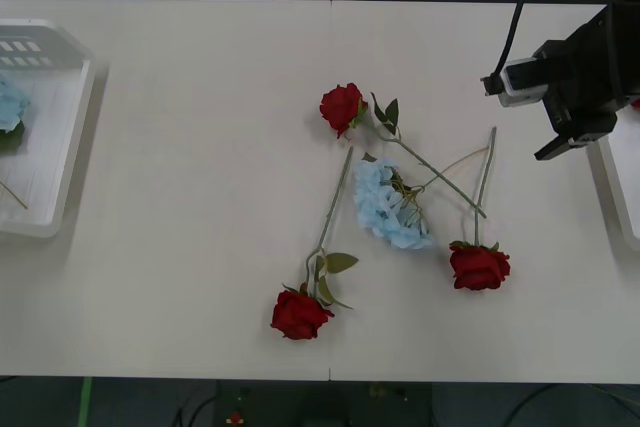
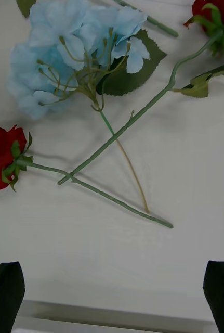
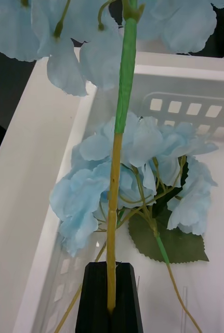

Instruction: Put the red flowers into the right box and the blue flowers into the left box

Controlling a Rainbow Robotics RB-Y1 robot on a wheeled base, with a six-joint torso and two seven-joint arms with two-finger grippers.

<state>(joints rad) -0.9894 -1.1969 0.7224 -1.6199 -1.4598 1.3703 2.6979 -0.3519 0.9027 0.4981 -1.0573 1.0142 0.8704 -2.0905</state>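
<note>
The left gripper point(image 3: 110, 291), fingers pinched shut on a pale blue hydrangea cluster's thin yellow-green stem point(image 3: 117, 156), dangles it over the slotted white plastic left box point(image 3: 49, 171); releasing off-centre could drape that long stem across the rim.

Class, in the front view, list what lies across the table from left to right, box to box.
Left box → nearest rose → far rose → blue flower → third rose → right gripper → right box.
</note>
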